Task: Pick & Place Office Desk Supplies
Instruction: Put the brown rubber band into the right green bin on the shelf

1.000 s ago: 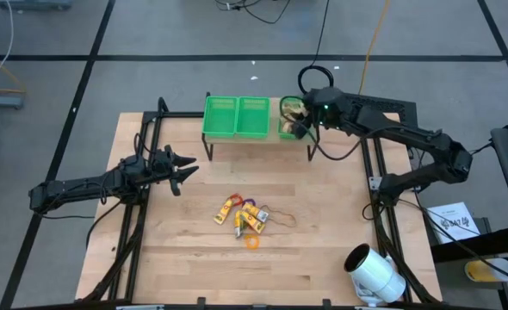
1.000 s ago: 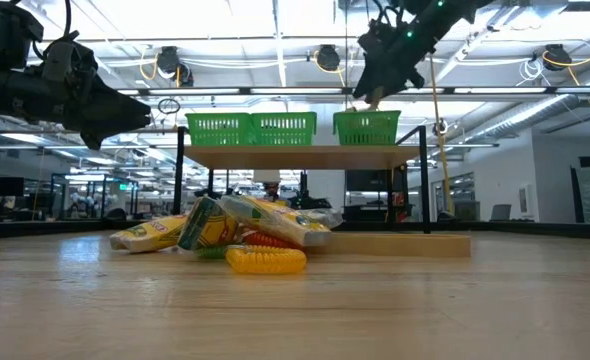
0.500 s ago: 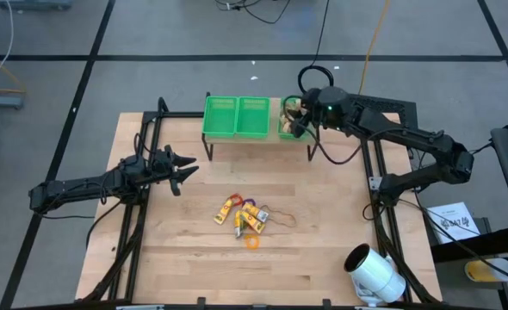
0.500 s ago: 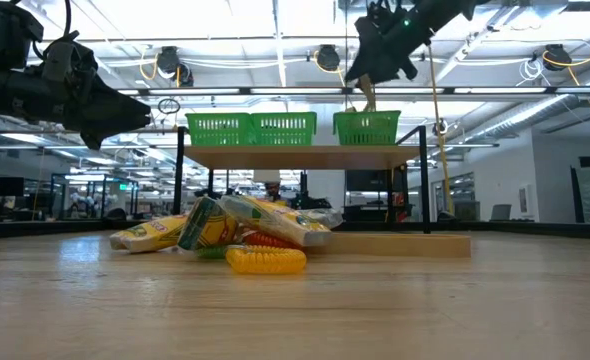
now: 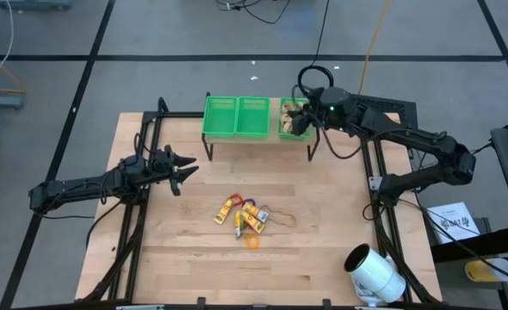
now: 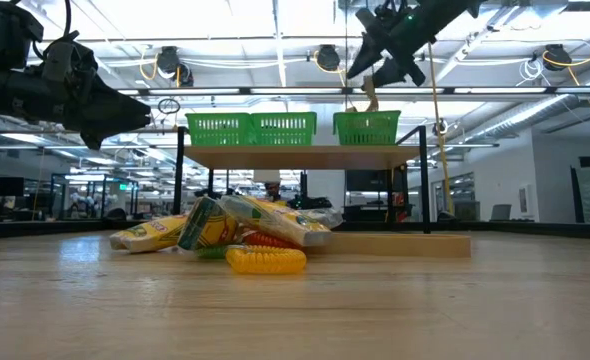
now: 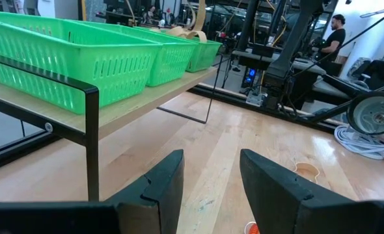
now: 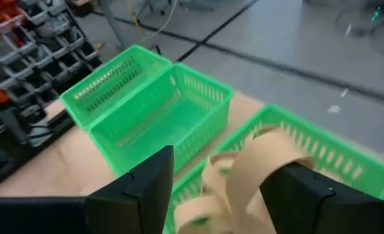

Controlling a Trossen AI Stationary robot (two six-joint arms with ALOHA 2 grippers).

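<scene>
A: Your right gripper [image 8: 208,188] hovers above the green plastic basket [image 5: 289,129], fingers spread, tan rubber-band loops [image 8: 244,175] between them. Left gripper [image 5: 183,166] idles, fingers parted.

B: Floppy, featherlight; pinch 1 loop's middle. Yellow oblong packets [image 5: 244,215] lie mid-desk.

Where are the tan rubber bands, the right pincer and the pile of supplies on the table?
tan rubber bands [image 8: 254,170]: right wrist view, on the widest loop.
right pincer [image 5: 304,121]: high view, between its fingertips over the rightmost green basket.
pile of supplies [image 5: 244,216]: high view, middle of the heap.
</scene>
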